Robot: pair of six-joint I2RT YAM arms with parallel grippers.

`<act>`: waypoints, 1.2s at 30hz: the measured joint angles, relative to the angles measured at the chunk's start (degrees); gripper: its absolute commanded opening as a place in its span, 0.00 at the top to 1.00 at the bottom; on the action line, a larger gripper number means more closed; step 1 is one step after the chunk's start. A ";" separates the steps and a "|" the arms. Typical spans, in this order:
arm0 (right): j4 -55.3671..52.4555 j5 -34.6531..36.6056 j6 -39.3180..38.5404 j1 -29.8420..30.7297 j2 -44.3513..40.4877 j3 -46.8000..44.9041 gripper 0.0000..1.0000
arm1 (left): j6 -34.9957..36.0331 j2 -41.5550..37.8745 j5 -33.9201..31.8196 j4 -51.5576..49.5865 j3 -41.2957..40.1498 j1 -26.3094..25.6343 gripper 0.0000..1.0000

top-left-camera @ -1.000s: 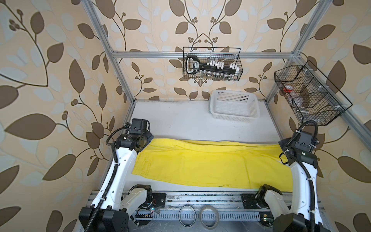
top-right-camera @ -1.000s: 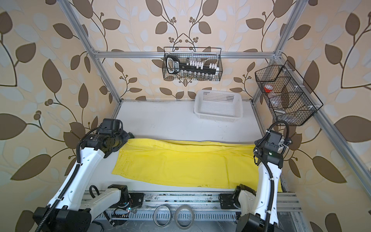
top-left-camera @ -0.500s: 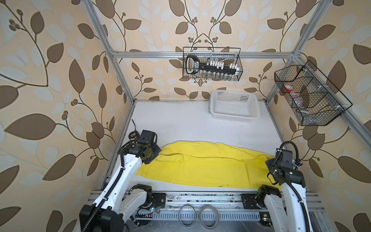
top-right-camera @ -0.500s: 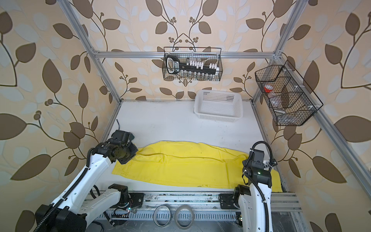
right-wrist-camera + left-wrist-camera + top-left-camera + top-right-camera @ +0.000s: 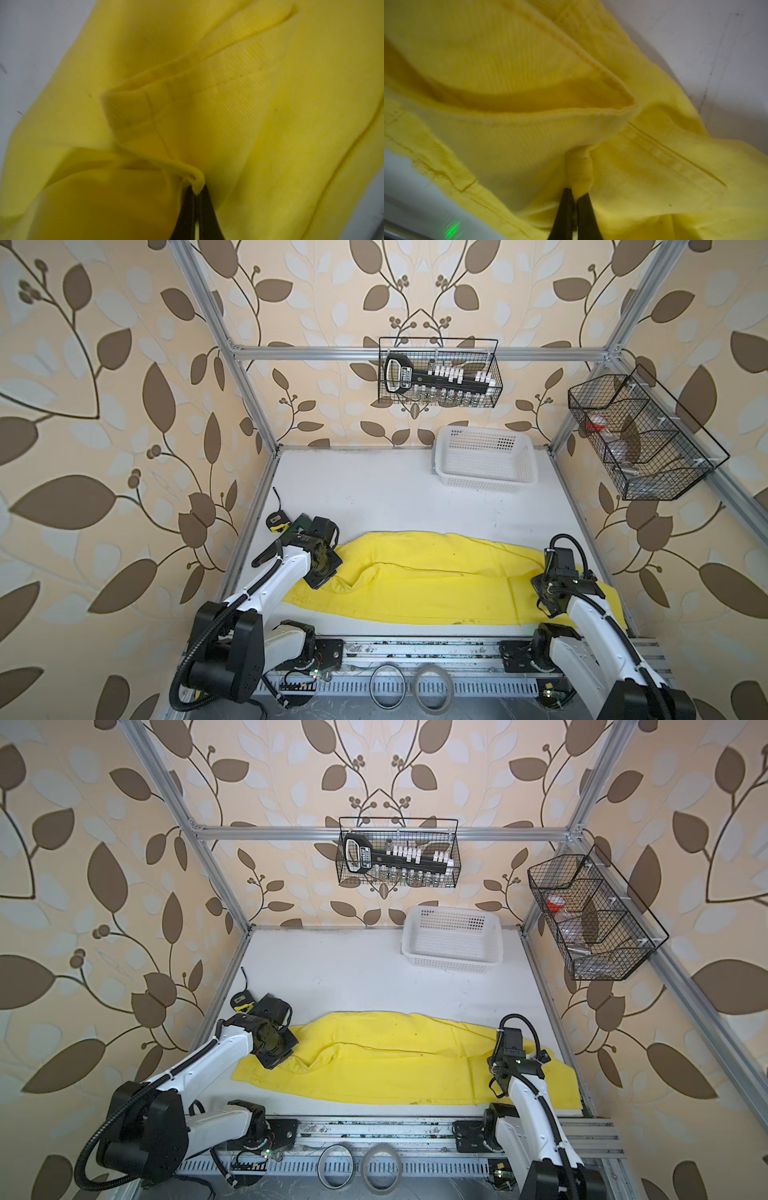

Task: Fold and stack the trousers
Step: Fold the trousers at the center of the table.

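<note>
As left end effector (image 5: 575, 194) and right end effector (image 5: 196, 191) are pinching the trousers (image 5: 436, 585), folding is barely beginning; stacking is waiting.

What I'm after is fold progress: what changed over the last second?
The left gripper and right gripper, both shut on the trousers, pulled their far edge toward the near edge and inward, doubling the cloth. Nothing was let go. The white basket stayed put.
</note>
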 measured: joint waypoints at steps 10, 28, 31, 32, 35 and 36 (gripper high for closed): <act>16.87 0.28 0.22 0.28 17.66 5.64 1.00 | 1.20 14.21 -3.37 2.45 8.55 -0.61 1.00; 19.87 -5.18 -3.91 -4.09 27.23 14.91 1.00 | 6.05 26.29 -13.60 -0.31 29.27 0.20 1.00; 16.85 -5.75 -6.73 -5.75 23.26 16.55 1.00 | 7.89 24.70 -14.67 -1.73 30.34 0.20 1.00; 16.06 -5.77 -7.61 -6.16 21.77 17.18 1.00 | 8.39 23.71 -15.08 -2.64 30.32 0.20 1.00; 13.84 -6.01 -10.05 -7.54 17.27 19.50 1.00 | 10.40 18.67 -16.04 -5.09 29.64 0.31 1.00; 13.29 -6.25 -10.67 -8.17 15.80 20.06 1.00 | 11.08 16.61 -16.15 -5.64 29.09 0.59 1.00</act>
